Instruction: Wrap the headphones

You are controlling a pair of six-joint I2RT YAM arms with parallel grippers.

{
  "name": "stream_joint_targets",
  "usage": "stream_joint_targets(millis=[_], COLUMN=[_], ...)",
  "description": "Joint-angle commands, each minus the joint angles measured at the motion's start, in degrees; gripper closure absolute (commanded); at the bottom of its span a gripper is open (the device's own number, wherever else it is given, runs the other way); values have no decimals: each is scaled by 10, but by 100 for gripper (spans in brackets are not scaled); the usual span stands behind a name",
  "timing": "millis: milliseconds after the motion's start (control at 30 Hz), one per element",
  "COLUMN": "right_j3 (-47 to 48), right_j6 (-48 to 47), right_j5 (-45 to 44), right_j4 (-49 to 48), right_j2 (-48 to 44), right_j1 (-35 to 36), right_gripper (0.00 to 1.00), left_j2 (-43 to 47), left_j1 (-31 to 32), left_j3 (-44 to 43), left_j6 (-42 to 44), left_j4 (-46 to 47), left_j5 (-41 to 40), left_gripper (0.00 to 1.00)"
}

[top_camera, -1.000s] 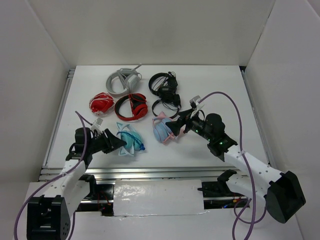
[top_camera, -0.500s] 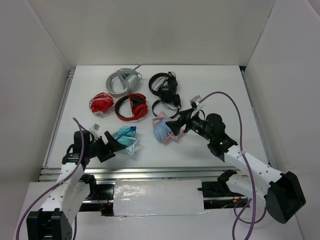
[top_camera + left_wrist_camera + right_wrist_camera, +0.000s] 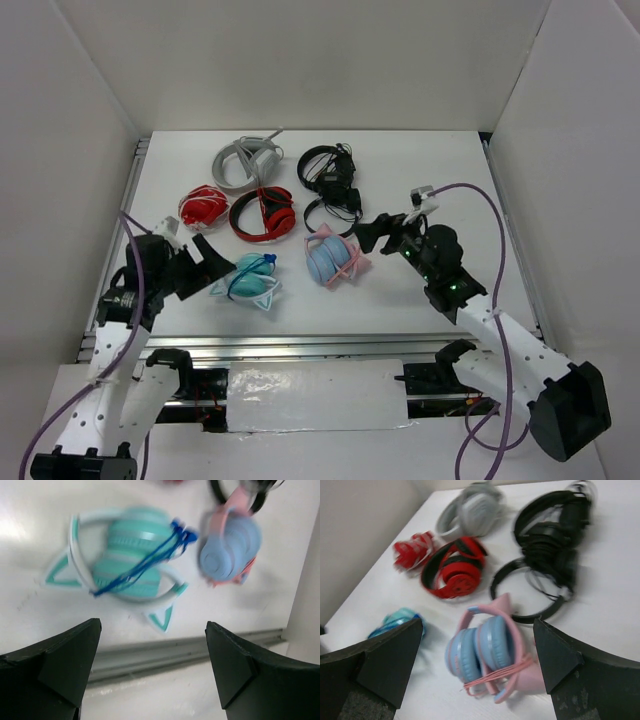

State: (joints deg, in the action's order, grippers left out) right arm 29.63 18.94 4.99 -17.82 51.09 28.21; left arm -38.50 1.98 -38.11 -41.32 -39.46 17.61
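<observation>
Pink-banded blue headphones lie near red-and-black headphones and black headphones.

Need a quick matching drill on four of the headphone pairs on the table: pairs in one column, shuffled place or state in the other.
Things
1. teal pair
2. pink-band pair
3. red-and-black pair
4. grey pair

Place or state
A. back row, left of the black pair
B. blue cable wound across it
C. pink cable wound around it
D. just right of the small red pair

Pairs: 1-B, 2-C, 3-D, 4-A
</observation>
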Motion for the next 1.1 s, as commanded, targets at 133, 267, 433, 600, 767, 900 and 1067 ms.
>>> stream_joint_targets(millis=[133, 267, 433, 600, 767, 900, 1067], right_j3=[26, 43, 43, 50, 61, 54, 47], right_j6=[144, 155, 133, 144, 149, 145, 141], right_j5=[-97, -66, -48, -168, -191, -175, -170], right_j4=[155, 255, 270, 309, 337, 336, 336], right_j2=[-42, -35, -55, -90, -106, -122, -152], right_j1=[-172, -308, -389, -398, -398, -397, -397], right_gripper=[0, 0, 0, 0, 0, 0, 0], left_j2=[-208, -310, -337, -343, -282, -230, -186], left_j1=[-13, -75, -80, -106, -120, -120, -121], left_j3=[-195, -268, -299, -255, -207, -161, -132], left_j6=[57, 43, 29, 55, 65, 71, 74], left_j4=[12, 47, 69, 94, 160, 200, 221], left_j5=[-129, -137, -366, -417, -369, -347, -346], left_gripper=[1, 1, 1, 1, 1, 1, 1])
